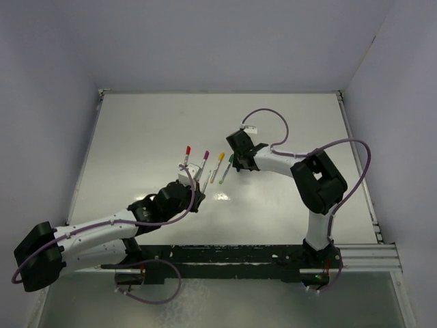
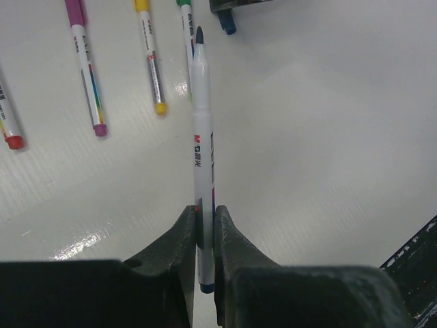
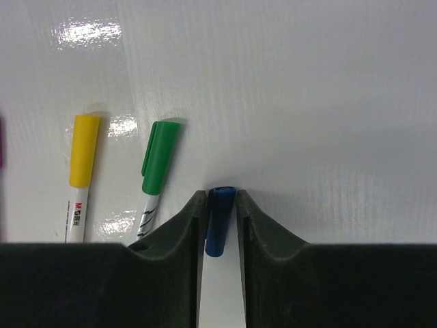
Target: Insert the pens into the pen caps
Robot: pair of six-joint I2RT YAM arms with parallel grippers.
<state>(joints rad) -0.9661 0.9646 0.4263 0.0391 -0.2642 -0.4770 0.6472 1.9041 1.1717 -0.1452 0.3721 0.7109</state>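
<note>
a glossy white tabletop point(image 1: 157, 130) fills the overhead view, boxed in by plain pale lavender-grey walls point(image 1: 205, 41) at the back and both sides. thin silvery metal trim point(image 1: 85, 157) edges its left side (the right side looks the same). a black metal rail point(image 1: 225, 263) lies along the near edge, with a ribbed silver aluminium bar point(image 1: 372, 256) beside it on the right. bright glare point(image 3: 89, 31) marks the white surface.

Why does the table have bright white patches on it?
It's lamp glare on the glossy table. In the right wrist view there is a bright patch at the top left and another between the yellow cap and green cap. The left wrist view has a smear low on the left. The top view has a small glint just nearer than the pens.
</note>
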